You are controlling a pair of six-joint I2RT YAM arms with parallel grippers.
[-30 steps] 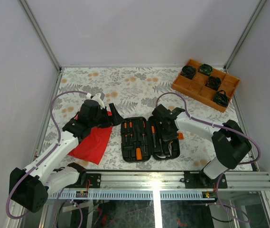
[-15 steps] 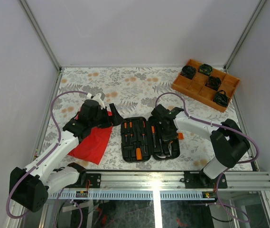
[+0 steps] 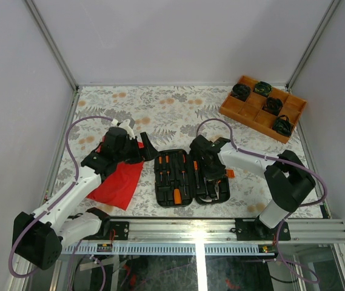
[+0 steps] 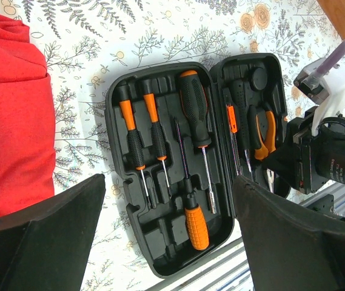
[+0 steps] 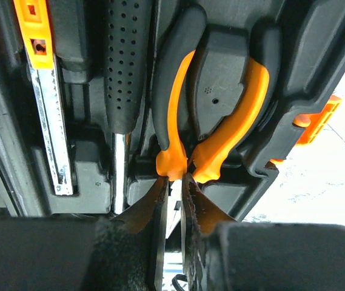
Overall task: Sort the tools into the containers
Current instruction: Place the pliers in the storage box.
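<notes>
Trouble could come from the right tool (image 5: 172, 212), fingers nearly together at the nose of the pliers (image 5: 175, 163), grip I cannot tell; a skewed pull might pop them from the right half of the case (image 4: 160, 267); screwdrivers (image 4: 160, 139) fill its left half; left tool (image 3: 147, 150) hangs spread over the desk (image 3: 178, 109).

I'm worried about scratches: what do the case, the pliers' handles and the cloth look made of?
Case: matte black moulded plastic, judging by its shaped slots.
Pliers: the handles look like smooth orange-and-black plastic or rubber sleeves; I can't tell which.
Cloth: soft red fabric with rumpled, creased folds.
</notes>
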